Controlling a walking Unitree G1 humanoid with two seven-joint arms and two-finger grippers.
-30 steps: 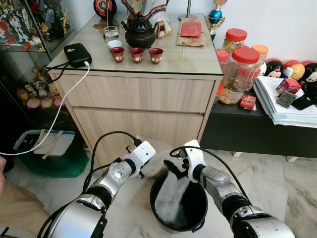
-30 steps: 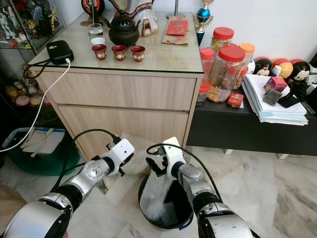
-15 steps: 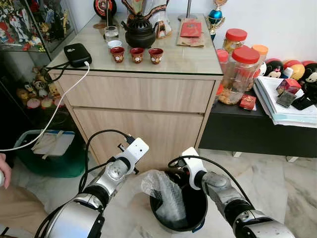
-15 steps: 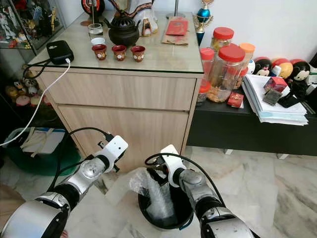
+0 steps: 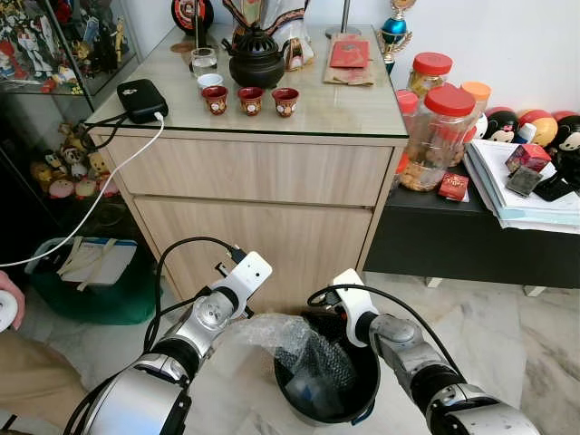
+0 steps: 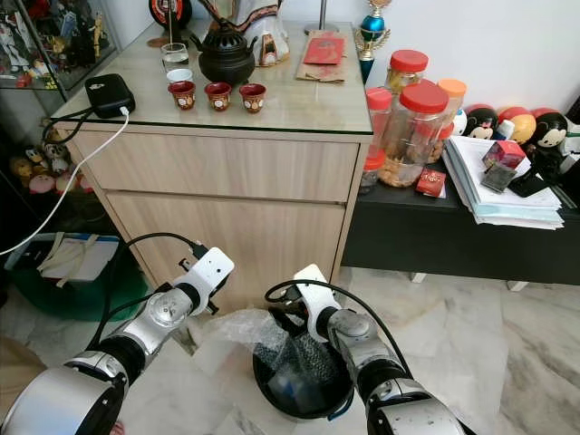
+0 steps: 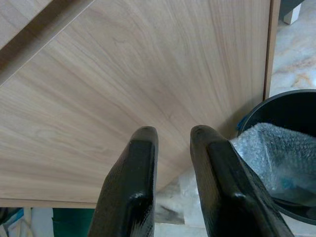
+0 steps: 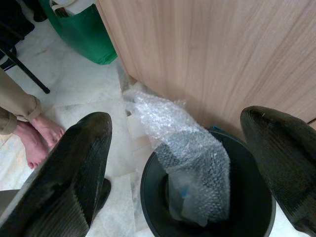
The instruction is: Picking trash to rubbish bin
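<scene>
Bin (image 8: pixel 207 217) holds bubble wrap (image 8: pixel 190 163) between right fingers (image 8: pixel 74 168).

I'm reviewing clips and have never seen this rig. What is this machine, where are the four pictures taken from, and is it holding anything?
It is a humanoid robot with two silver arms. Two pictures come from its head camera, looking down; two from its wrists, along the black fingers. The right gripper is open above a black rubbish bin on the floor before a wooden cabinet. A sheet of bubble wrap lies in the bin, part hanging over its rim. The left gripper holds nothing, its fingers slightly apart.
</scene>
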